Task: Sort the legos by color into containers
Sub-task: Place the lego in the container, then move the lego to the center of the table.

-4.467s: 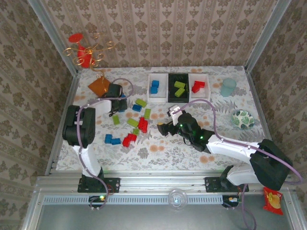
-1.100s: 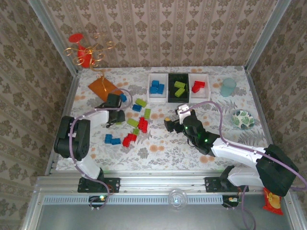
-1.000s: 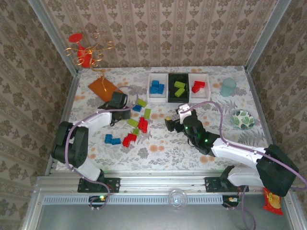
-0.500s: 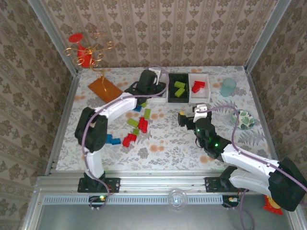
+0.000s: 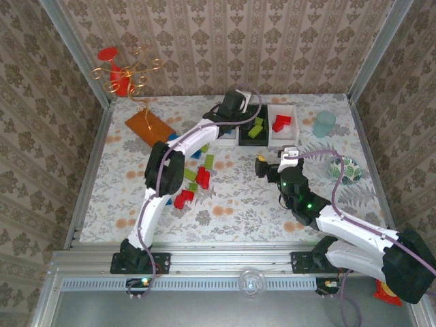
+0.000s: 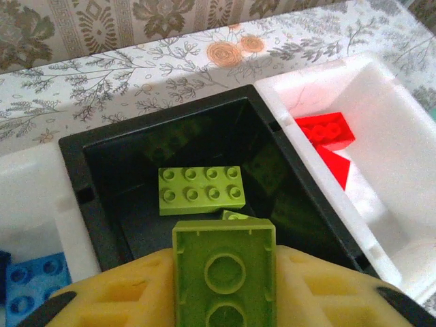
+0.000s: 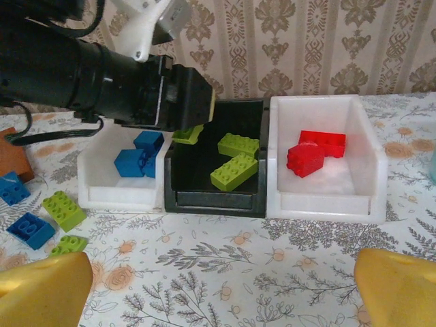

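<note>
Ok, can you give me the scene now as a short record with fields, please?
left gripper: holds a lime green brick above the black bin
right gripper: open, empty, above the table
black bin: lime green bricks inside
left white bin: blue bricks
right white bin: red bricks
loose bricks: red, green, blue, on the table

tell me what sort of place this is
Likely a robot test booth, not a real room: wallpapered panels on a metal frame box in a floral table, with sorting containers and loose legos.
</note>
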Controlling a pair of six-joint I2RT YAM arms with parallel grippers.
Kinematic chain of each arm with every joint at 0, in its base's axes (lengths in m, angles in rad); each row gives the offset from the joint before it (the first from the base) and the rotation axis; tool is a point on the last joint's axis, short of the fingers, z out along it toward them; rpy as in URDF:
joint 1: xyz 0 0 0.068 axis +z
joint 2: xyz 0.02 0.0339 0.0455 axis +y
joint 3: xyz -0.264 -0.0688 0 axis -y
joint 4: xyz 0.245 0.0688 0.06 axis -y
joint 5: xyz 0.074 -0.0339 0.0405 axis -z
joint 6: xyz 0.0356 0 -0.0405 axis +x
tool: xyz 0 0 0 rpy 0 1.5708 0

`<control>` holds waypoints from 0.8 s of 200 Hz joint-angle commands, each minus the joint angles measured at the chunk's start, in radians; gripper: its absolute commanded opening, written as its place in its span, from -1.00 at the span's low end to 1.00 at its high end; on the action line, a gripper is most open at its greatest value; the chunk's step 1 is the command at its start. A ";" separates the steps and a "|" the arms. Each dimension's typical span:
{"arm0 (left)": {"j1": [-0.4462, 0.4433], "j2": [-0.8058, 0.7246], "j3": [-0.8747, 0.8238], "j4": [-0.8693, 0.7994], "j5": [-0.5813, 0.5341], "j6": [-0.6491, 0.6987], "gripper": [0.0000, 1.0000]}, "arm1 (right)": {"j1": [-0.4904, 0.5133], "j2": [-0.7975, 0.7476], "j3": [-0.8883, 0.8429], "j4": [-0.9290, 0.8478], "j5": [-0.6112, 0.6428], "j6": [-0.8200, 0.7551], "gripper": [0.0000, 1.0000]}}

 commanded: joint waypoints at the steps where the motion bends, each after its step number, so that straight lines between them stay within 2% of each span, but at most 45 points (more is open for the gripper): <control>1: 0.008 0.029 0.106 -0.102 0.002 0.041 -0.14 | -0.006 -0.006 -0.003 -0.001 0.004 0.020 1.00; 26: 0.014 0.006 0.127 -0.124 -0.001 0.046 0.03 | -0.007 -0.001 -0.004 0.000 0.005 0.020 1.00; 46: 0.016 -0.077 0.048 -0.109 0.006 0.055 0.17 | -0.007 -0.001 -0.004 0.001 0.004 0.019 1.00; 63: 0.018 -0.205 -0.130 -0.034 0.025 0.057 0.24 | -0.007 -0.001 -0.004 0.003 -0.005 0.019 1.00; 97: 0.032 -0.525 -0.616 0.157 0.005 0.048 0.29 | -0.006 0.010 0.008 0.003 -0.046 0.007 0.99; 128: 0.069 -0.754 -0.978 0.140 -0.068 0.026 0.32 | -0.003 0.022 0.016 0.001 -0.070 0.012 0.99; 160: 0.137 -0.886 -1.196 0.072 -0.064 -0.001 0.32 | -0.003 0.058 0.028 -0.002 -0.079 0.019 0.99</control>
